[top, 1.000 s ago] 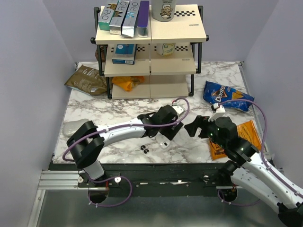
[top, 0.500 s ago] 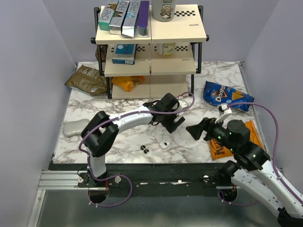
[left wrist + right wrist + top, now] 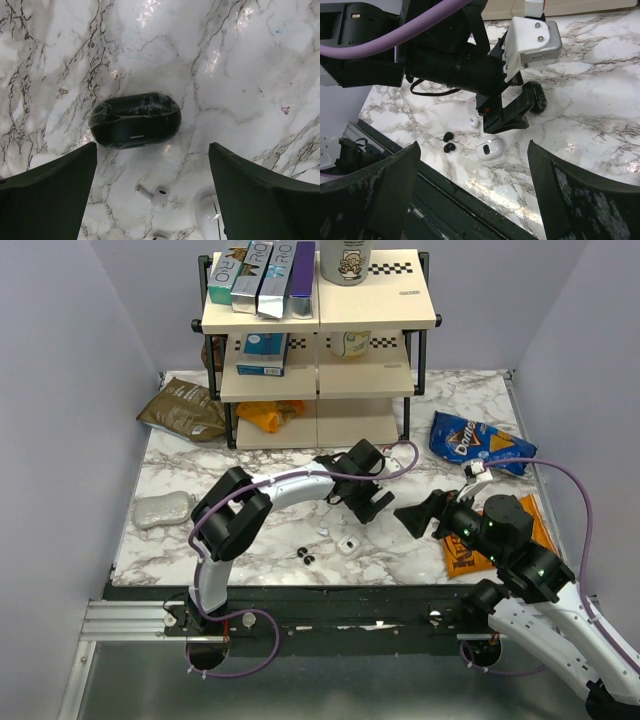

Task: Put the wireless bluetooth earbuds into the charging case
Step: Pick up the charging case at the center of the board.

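Observation:
Two tiny black earbuds (image 3: 449, 141) lie side by side near the table's front edge, also in the top view (image 3: 304, 556). The black oval charging case (image 3: 135, 120) lies closed on the marble, also in the right wrist view (image 3: 538, 97). My left gripper (image 3: 152, 146) is open and empty, hovering right above the case; in the top view (image 3: 372, 502) it hides the case. My right gripper (image 3: 474, 145) is open and empty, to the right of the left gripper and off the table (image 3: 412, 518).
A white earbud case (image 3: 488, 148) and a loose white earbud (image 3: 160, 195) lie between the black case and the black earbuds. A shelf rack (image 3: 320, 350) stands at the back. Snack bags lie at right (image 3: 470, 443), (image 3: 520, 525) and back left (image 3: 183, 407).
My left gripper has moved back and to the right, away from the white case, to above the black case. My right arm has risen a little.

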